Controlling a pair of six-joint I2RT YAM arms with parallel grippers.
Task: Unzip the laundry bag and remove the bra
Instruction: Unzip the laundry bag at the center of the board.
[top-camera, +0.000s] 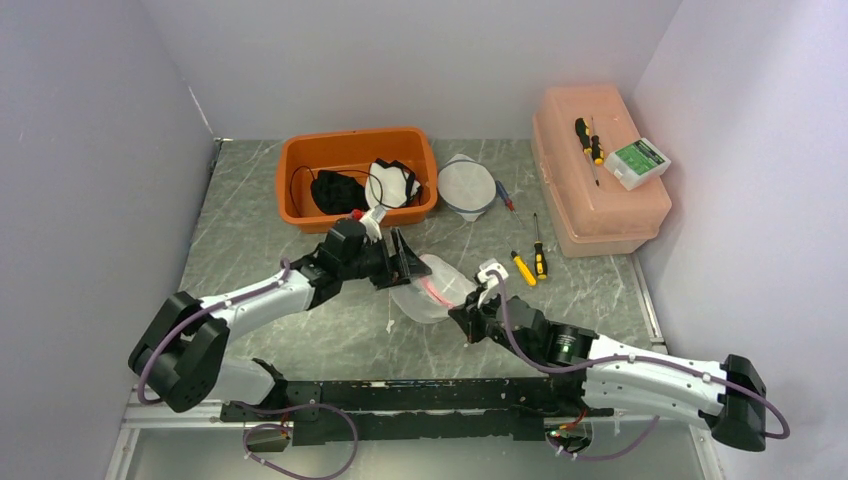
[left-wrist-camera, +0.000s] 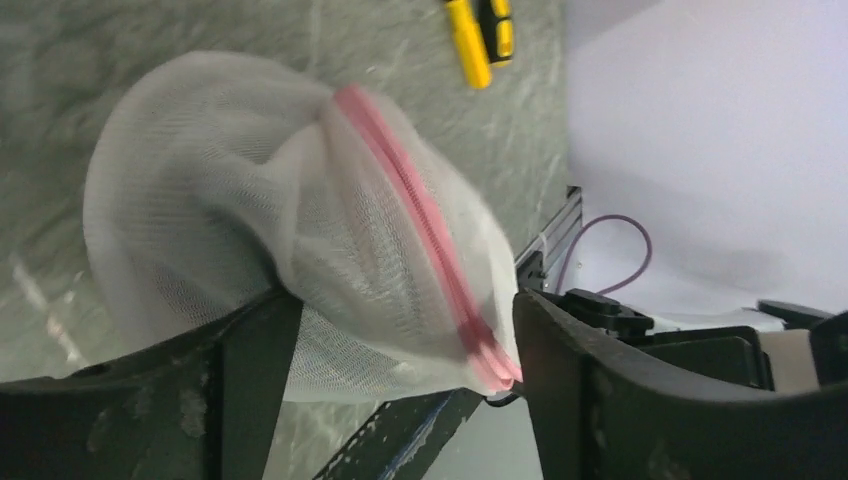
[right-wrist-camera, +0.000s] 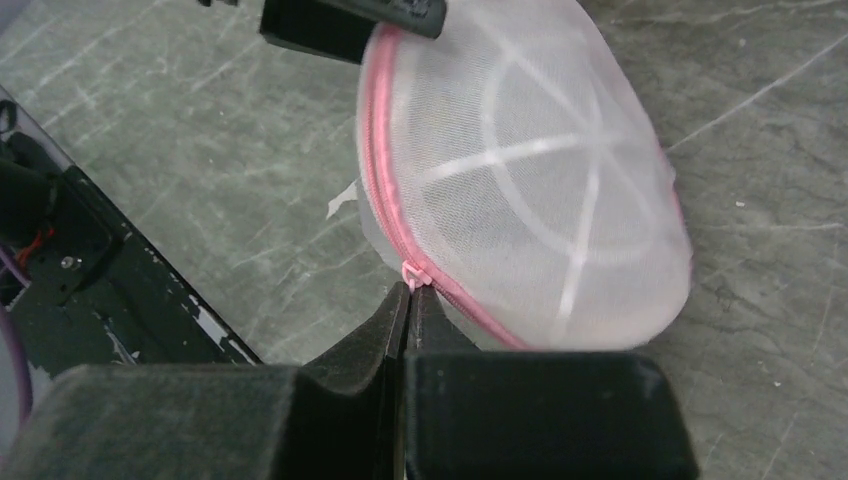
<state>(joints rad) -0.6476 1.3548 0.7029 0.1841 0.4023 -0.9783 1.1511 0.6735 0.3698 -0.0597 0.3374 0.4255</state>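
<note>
The laundry bag (top-camera: 432, 291) is a white mesh pouch with a pink zipper (left-wrist-camera: 410, 210), held up above the table between both arms. My left gripper (left-wrist-camera: 400, 370) is open, its fingers wide apart on either side of the bag's bunched end; from above, the left gripper (top-camera: 405, 262) sits at the bag's far-left side. My right gripper (right-wrist-camera: 410, 298) is shut on the pink zipper pull (right-wrist-camera: 412, 272) at the bag's near edge; from above, the right gripper (top-camera: 468, 312) is at the bag's near-right side. The bra is hidden; nothing distinct shows through the mesh.
An orange bin (top-camera: 300, 170) with black and white garments stands behind the bag. A second mesh bag (top-camera: 467, 187) lies right of it. Screwdrivers (top-camera: 527, 265) lie right of the bag. A pink case (top-camera: 600, 200) carrying a green-white box (top-camera: 637, 162) fills the back right.
</note>
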